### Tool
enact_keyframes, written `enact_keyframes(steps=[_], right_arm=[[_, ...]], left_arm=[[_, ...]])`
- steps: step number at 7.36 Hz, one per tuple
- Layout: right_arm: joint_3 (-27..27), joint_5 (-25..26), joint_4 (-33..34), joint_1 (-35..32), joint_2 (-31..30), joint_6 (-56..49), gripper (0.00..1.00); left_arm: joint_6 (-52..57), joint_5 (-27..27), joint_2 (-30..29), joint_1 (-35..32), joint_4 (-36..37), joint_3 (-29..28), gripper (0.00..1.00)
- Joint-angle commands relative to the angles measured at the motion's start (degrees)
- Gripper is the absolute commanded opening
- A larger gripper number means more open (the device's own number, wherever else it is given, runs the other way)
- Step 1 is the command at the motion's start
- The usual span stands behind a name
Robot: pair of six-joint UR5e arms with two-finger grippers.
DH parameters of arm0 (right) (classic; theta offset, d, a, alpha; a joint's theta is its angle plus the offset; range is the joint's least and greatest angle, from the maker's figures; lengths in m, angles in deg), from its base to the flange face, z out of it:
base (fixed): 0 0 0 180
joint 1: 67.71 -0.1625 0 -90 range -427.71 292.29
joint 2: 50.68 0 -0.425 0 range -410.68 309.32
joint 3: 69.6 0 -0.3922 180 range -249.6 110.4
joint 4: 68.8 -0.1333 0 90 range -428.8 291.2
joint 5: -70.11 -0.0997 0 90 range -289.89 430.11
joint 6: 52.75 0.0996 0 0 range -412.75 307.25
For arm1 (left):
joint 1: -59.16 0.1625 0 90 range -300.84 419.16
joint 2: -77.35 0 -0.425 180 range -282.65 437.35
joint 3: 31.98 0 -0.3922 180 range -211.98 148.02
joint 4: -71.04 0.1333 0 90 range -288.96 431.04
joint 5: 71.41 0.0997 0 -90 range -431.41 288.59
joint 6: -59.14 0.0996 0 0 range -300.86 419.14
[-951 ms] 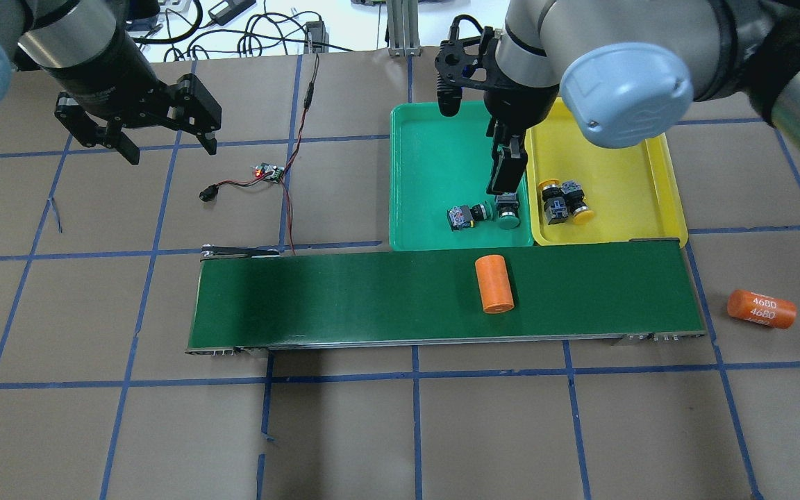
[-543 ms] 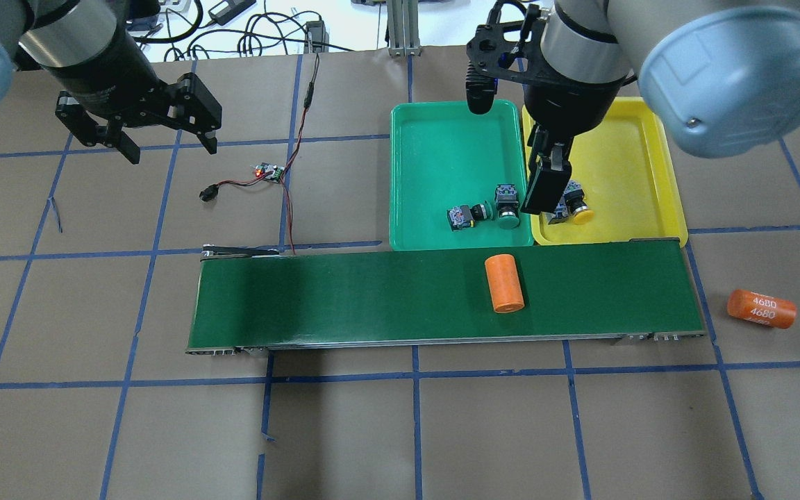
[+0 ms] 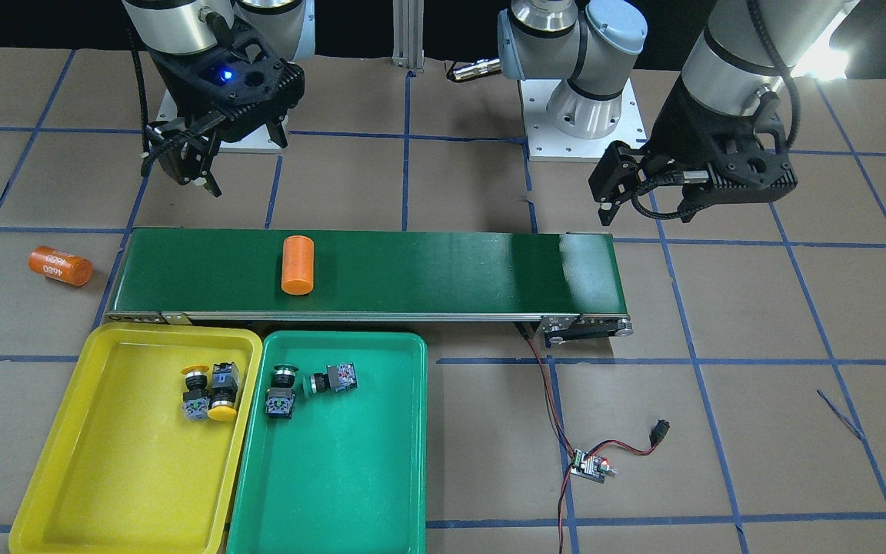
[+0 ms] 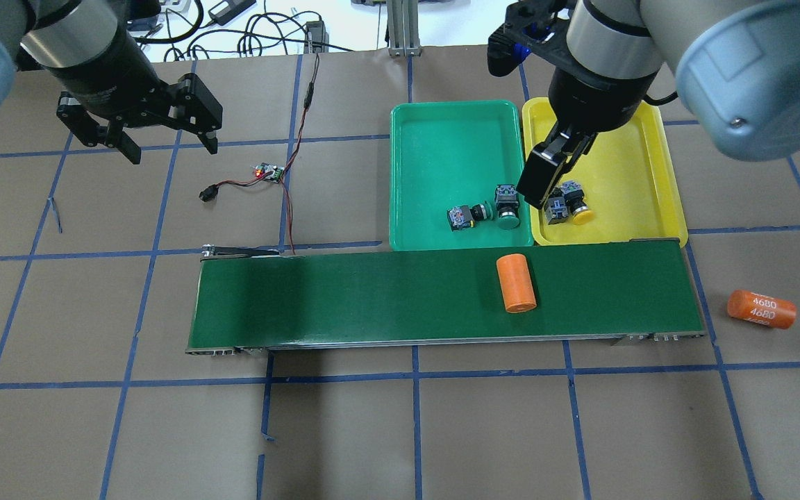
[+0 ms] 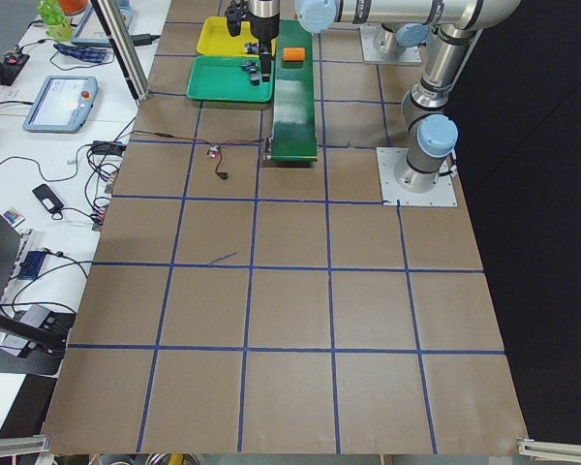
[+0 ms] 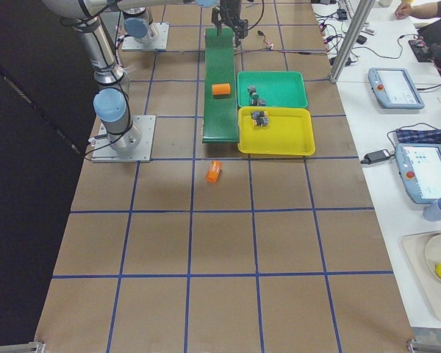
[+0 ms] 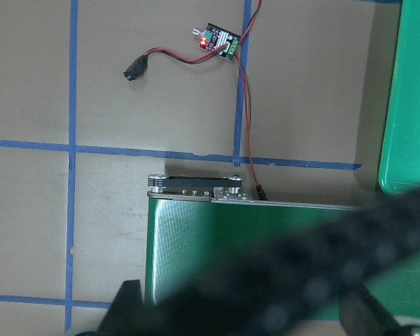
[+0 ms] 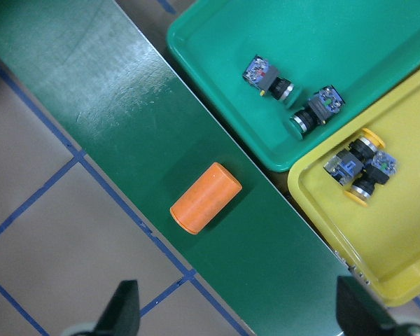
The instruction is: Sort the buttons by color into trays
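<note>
Two robot arms work at a brown table taped into blue squares. A long dark-green conveyor belt (image 4: 372, 298) runs left to right across the middle. Just beyond its right half, on the side far from the robot, two trays sit touching each other: the green tray (image 4: 442, 125) on the left, the yellow tray (image 4: 643, 173) on the right.

All four buttons lie in trays of their own colour, in the corners nearest the belt. One green button (image 8: 271, 80) lies with its long axis left to right. The other green button (image 8: 316, 110) lies just beside it, cap pointing toward the belt. The two yellow buttons (image 8: 355, 157) lie touching side by side, long axes near to far, caps pointing opposite ways.

The right gripper (image 3: 185, 165) hangs high over the right end of the scene, fingers spread wide and holding nothing; its wrist camera looks down on the belt and both trays. The buttons lie below it and toward the far side, so this arm is much the nearer. The left gripper (image 4: 174, 153) hovers well apart at the far left, fingers also spread and empty.

An orange cylinder (image 4: 516, 283) lies across the belt; another (image 4: 761, 309) rests on the table at the right. A small circuit board (image 4: 268, 172) with red wires lies left of the green tray.

No button shows outside a tray, so the sorting looks complete.
</note>
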Motion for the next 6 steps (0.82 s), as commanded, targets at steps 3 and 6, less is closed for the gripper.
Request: enact_keyframes(steps=[3,6], right_arm=[[0.0,2.0,-0.1,0.4,-1.3,19.5,1.0],[0.2,1.1,0.0,2.3,-1.2,30.4,1.0]], left_arm=[[0.1,0.6,-0.1,0.0,0.1,0.0,1.0],[0.0,0.8,-0.1,-0.1,0.0,0.1,1.0]])
